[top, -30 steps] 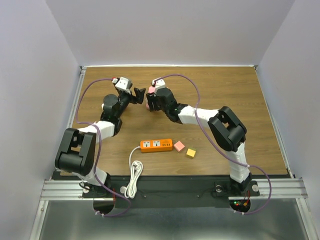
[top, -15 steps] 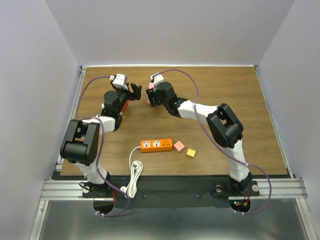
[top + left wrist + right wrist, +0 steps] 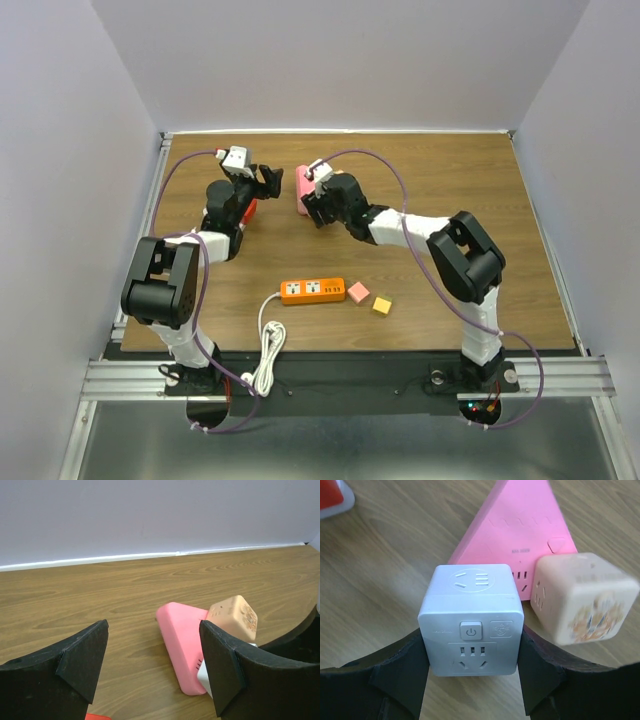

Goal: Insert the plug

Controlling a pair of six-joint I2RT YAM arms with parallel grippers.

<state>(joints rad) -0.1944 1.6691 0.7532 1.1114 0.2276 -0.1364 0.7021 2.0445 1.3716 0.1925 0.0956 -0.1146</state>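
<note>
Right pincer (image 3: 471, 647) is clenched on the white plastic cube plug (image 3: 470, 600). It holds the plug just by the near end of the flat pink plastic power strip (image 3: 520, 535), right next to the cream cube (image 3: 582, 597) that touches that strip. A second ago only the right pincer was over the strip. Now the left pincer (image 3: 153, 625) is still off to the strip's left and gapes wide, holding nothing. I think the plug is not in yet, but the way looks free. The right arm reaches far out, elbow bent, wrist tipped down at the strip.
</note>
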